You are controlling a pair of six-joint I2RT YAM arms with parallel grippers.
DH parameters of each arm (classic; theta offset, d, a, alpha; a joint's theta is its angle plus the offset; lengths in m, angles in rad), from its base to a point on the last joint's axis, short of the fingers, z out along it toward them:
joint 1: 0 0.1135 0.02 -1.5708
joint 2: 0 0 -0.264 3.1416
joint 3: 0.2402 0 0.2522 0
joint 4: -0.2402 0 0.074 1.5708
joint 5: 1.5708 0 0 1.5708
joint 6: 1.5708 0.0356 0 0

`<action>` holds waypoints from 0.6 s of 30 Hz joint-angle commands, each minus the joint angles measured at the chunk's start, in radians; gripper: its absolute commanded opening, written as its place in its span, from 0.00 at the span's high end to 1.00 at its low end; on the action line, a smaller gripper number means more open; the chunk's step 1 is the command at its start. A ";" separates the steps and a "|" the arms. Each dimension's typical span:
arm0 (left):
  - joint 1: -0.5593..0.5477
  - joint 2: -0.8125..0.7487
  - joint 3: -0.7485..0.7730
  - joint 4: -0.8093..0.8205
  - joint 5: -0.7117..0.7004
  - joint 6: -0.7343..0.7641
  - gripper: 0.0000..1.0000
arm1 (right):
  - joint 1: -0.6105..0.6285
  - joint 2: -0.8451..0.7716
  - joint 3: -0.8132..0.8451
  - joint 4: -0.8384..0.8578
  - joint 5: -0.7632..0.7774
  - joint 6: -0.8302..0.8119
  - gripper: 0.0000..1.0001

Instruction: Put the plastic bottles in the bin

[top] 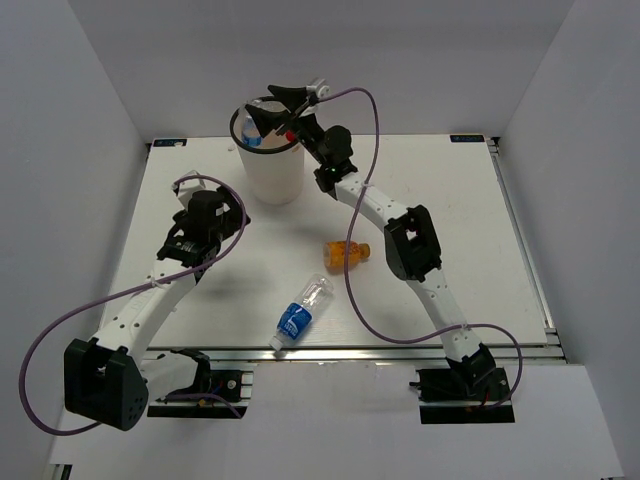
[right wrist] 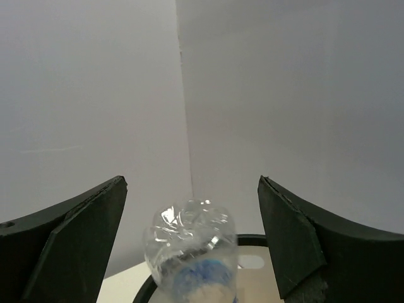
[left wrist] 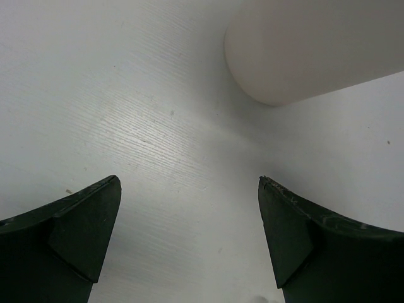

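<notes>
The right gripper [right wrist: 192, 180] is hanging over the bin [top: 272, 172], which is standing at the back of the table [top: 460, 200]. Its jaws are spreading wide apart and are holding nothing. Right under them a clear bottle [right wrist: 192, 252] with a blue label is sticking up out of the bin, with its bumpy bottom end pointing up. From above, it is sitting at the left side of the bin.

The left gripper [left wrist: 189, 181] is hovering low over the table, near the bin's left side. Its jaws are spreading wide too, with only bare table showing between them.

Two more bottles are lying on the table, outside the bin. A short orange bottle [top: 348, 253] is lying on its side near the middle, beside the right arm. A second clear bottle [top: 302, 312] with a blue label is lying closer to the front edge, with its white cap pointing to the front. Both are well apart from the grippers.
</notes>
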 commanded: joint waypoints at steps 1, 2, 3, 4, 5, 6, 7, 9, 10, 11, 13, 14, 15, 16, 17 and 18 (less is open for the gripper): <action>0.001 -0.012 -0.011 0.020 0.049 0.021 0.02 | -0.001 -0.063 0.008 0.003 -0.036 -0.050 0.11; 0.002 -0.011 -0.011 0.038 0.082 0.026 0.02 | -0.001 -0.085 -0.012 0.004 -0.037 -0.050 0.11; 0.001 -0.008 -0.012 0.047 0.101 0.032 0.02 | -0.003 -0.101 -0.035 0.012 -0.040 -0.050 0.11; 0.001 -0.002 -0.008 0.055 0.118 0.044 0.02 | -0.003 -0.112 -0.073 0.029 -0.045 -0.051 0.11; 0.001 0.003 -0.006 0.064 0.153 0.052 0.02 | -0.003 -0.130 -0.081 0.027 -0.046 -0.054 0.11; 0.001 0.006 -0.003 0.069 0.170 0.060 0.02 | -0.003 -0.135 -0.084 0.024 -0.048 -0.059 0.11; 0.001 0.008 -0.003 0.072 0.185 0.078 0.02 | -0.003 -0.139 -0.077 0.017 -0.062 -0.066 0.11; 0.001 0.003 -0.012 0.096 0.246 0.099 0.02 | -0.004 -0.168 -0.078 -0.020 -0.071 -0.079 0.10; 0.001 -0.001 -0.018 0.110 0.275 0.124 0.02 | -0.006 -0.182 -0.080 -0.032 -0.085 -0.082 0.11; 0.001 -0.008 -0.027 0.133 0.314 0.144 0.02 | -0.010 -0.219 -0.098 -0.048 -0.089 -0.080 0.11; 0.002 -0.012 -0.037 0.155 0.453 0.184 0.02 | -0.018 -0.266 -0.135 -0.063 -0.120 -0.071 0.11; 0.001 -0.015 -0.047 0.185 0.498 0.198 0.02 | -0.027 -0.327 -0.177 -0.100 -0.134 -0.063 0.11; 0.001 -0.015 -0.052 0.198 0.597 0.227 0.02 | -0.035 -0.360 -0.194 -0.132 -0.151 -0.066 0.11; -0.001 -0.014 -0.058 0.210 0.648 0.239 0.02 | -0.041 -0.392 -0.217 -0.163 -0.178 -0.066 0.11; -0.004 -0.009 -0.064 0.231 0.693 0.253 0.02 | -0.056 -0.468 -0.246 -0.190 -0.186 -0.066 0.11; -0.010 0.006 -0.070 0.239 0.732 0.265 0.02 | -0.064 -0.512 -0.326 -0.244 -0.194 -0.071 0.11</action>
